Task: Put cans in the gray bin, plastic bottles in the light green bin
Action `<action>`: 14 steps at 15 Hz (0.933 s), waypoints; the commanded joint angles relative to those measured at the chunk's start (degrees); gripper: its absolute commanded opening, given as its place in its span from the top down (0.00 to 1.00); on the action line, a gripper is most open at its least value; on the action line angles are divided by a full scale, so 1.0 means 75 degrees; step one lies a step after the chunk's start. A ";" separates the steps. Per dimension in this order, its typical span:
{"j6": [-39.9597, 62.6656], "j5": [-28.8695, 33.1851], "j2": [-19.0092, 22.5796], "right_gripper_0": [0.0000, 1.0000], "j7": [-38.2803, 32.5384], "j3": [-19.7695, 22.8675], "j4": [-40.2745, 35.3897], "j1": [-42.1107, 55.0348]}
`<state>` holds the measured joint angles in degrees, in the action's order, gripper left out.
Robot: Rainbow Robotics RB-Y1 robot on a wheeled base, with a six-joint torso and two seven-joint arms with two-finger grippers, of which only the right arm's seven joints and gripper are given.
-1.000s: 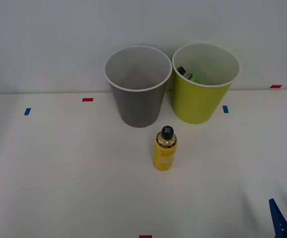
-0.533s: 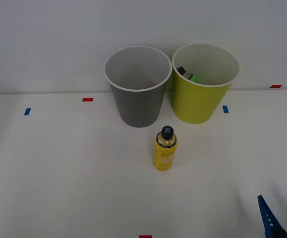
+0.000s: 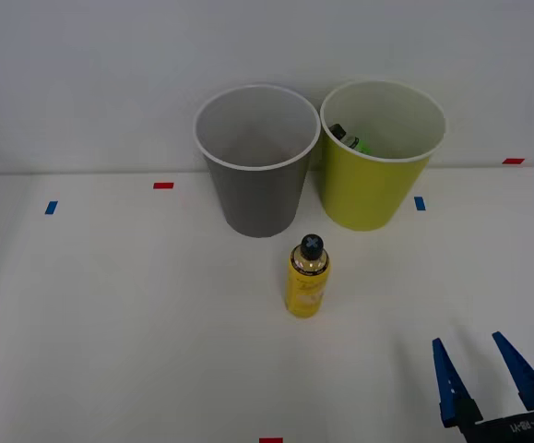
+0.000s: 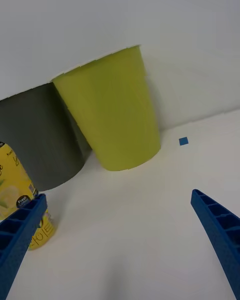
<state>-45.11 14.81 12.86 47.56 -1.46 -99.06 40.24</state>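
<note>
A small yellow plastic bottle (image 3: 307, 276) with a black cap stands upright on the white table, just in front of the gray bin (image 3: 256, 166). To the right of that bin stands the light green bin (image 3: 377, 161), and a dark-capped bottle with a green label (image 3: 345, 138) leans inside it. My right gripper (image 3: 480, 371) is open near the table's front right, well to the right of the yellow bottle (image 4: 17, 190) and nearer me. The wrist view has the light green bin (image 4: 112, 117) ahead and the gray bin (image 4: 42, 135) beside it. No can is in view.
Small red tape marks (image 3: 163, 185) and blue tape marks (image 3: 51, 208) dot the white table (image 3: 119, 314). A pale wall rises right behind the two bins. Open tabletop lies between my gripper and the yellow bottle.
My right gripper has come up and leftward from the bottom right corner over the table, both fingers now in view. The bottles and bins have not moved.
</note>
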 commanded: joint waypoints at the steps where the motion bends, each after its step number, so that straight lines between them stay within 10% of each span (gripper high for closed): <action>1: 0.0050 -0.0275 0.0044 0.00 0.0221 0.0112 0.0001 0.0236; 14: -0.0149 -0.0533 0.0067 0.00 0.0267 0.0206 0.0001 0.0647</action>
<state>-45.96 10.58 13.38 49.35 0.08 -99.05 44.95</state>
